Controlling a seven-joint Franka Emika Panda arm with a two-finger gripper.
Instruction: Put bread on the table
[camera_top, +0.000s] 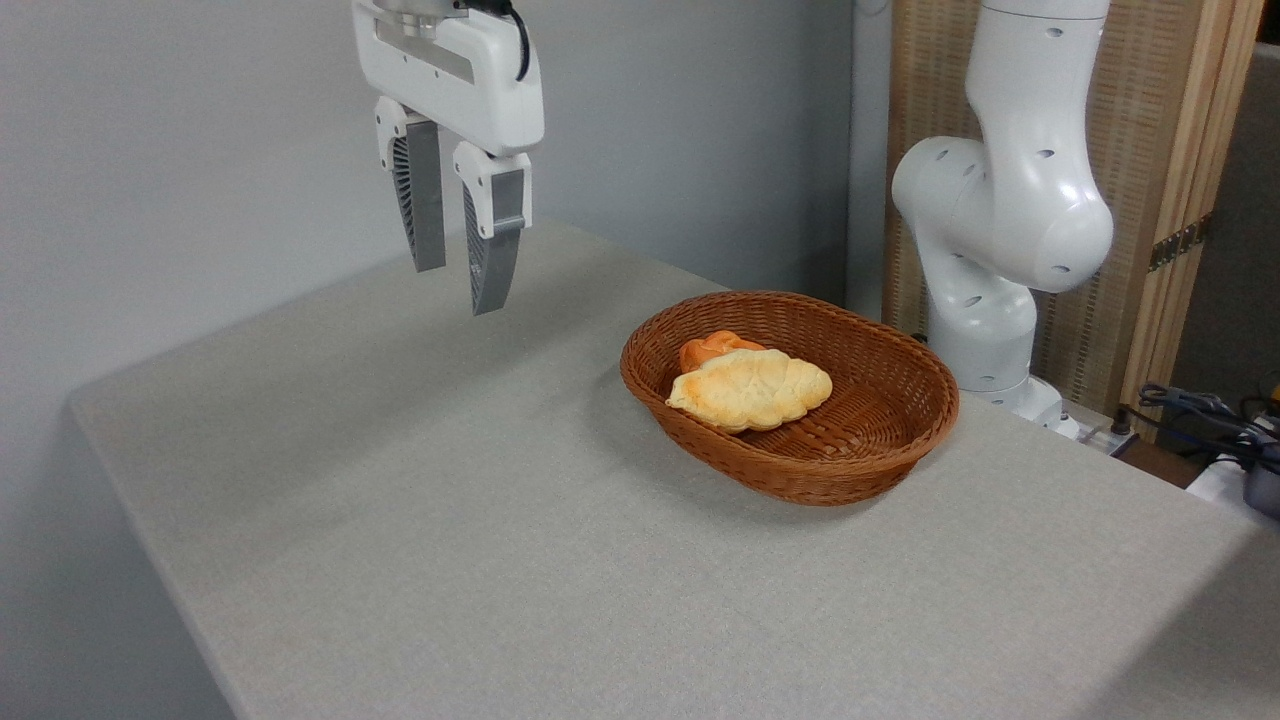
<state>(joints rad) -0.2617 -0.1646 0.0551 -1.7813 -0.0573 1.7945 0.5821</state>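
gripper (460, 285): jaws wide open, empty, hanging above table (420, 520) | bread (750, 390): in wicker basket (880, 440), right of and below jaws, well apart | orange bun (708, 348): touching bread's far side

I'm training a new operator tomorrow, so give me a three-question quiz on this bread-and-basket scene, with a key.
1. True or false: the bread already lies on the table.
2. The gripper is: A) clamped on the bread, B) in the air left of the basket, holding nothing, C) inside the basket.
3. What lies partly hidden behind the bread?

Key:
1. False; it lies in the basket.
2. B; its fingers stand wide open.
3. A small orange bun.
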